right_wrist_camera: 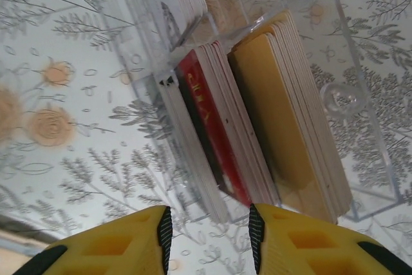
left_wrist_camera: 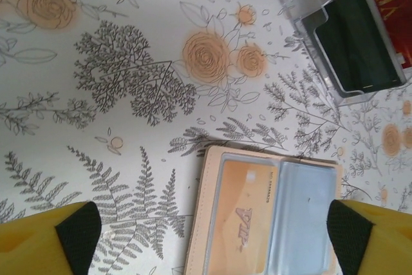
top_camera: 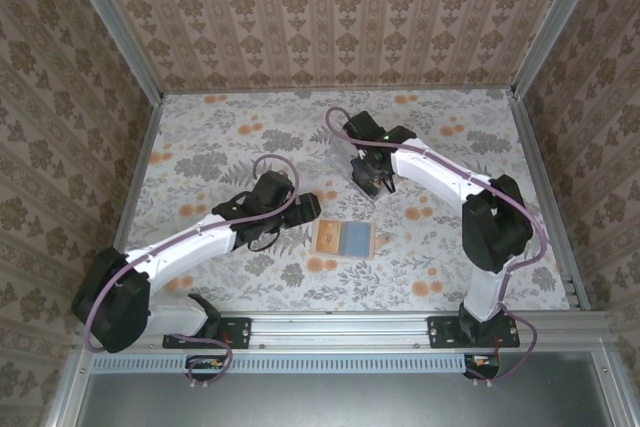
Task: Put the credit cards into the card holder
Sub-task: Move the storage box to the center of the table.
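Nearest, right gripper point(right_wrist_camera: 210, 216), jaws narrowly parted and empty, just short of the clear box point(right_wrist_camera: 341, 98), whose slots hold a red card point(right_wrist_camera: 209, 133) and a stack of orange-yellow cards point(right_wrist_camera: 270, 114) on edge; apparently outstanding: cards from the box to go into the open tan wallet point(left_wrist_camera: 302, 204) close by, below the wide-spread, empty left gripper point(left_wrist_camera: 214, 223), on the floral table point(left_wrist_camera: 129, 82).

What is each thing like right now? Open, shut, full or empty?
wallet: lying open, an orange card in one pocket.
clear box: has red cards and yellow cards standing upright in it.
left gripper: wide open, empty.
right gripper: fingers apart, empty.
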`<state>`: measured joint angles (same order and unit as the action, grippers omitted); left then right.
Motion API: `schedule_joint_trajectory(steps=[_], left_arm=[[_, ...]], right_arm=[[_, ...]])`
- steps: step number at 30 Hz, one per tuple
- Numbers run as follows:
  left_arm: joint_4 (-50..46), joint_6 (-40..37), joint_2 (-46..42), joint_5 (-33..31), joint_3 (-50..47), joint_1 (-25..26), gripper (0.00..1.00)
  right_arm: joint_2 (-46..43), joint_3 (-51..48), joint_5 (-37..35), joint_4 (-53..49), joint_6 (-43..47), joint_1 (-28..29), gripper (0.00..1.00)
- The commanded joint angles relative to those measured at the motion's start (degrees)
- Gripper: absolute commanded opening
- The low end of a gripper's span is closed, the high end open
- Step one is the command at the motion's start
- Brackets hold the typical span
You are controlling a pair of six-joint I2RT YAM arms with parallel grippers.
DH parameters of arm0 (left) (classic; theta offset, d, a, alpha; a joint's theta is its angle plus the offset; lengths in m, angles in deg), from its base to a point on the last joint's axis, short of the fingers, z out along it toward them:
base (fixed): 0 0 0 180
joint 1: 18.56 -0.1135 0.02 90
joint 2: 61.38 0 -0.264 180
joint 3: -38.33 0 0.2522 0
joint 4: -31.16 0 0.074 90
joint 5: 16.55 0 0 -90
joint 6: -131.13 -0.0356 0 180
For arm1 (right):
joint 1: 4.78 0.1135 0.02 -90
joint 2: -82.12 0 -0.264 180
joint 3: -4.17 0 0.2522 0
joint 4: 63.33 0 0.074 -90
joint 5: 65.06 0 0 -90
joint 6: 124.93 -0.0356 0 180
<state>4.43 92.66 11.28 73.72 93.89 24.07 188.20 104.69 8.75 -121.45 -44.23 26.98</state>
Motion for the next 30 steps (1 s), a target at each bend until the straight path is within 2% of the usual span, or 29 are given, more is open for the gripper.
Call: schedule_joint_trajectory(steps=[1,9,14,17,19,30], left_arm=[[3.09,-1.34,-1.2,3.02,-1.36,-0.68,0.97],[3.69,-1.17,-1.17,4.38,-2.34,-1.71,0.99],[3.83,-0.9,-1.21,4.99,-2.95,-2.27,0.99],[3.83,-0.66,-1.3,5.09,-3.28,-2.47,0.99],[3.92,-0.47,-1.38,5.15,-3.46,-2.55,0.99],[3.76,0.06,-1.91,5.27,-3.83,-2.75,0.99]], right_arm=[[2.42,3.74,-6.18,-4.14,4.06,0.22,0.39],[7.44,6.15,-9.96,-4.36,5.93,1.08,0.39],[9.21,6.71,-11.2,-4.95,5.32,1.43,0.36],[9.85,6.44,-9.48,-5.47,4.02,1.45,0.36],[9.94,6.15,-8.12,-5.78,3.22,1.45,0.32],[8.12,5.6,5.18,-6.53,-4.45,2.6,0.26]])
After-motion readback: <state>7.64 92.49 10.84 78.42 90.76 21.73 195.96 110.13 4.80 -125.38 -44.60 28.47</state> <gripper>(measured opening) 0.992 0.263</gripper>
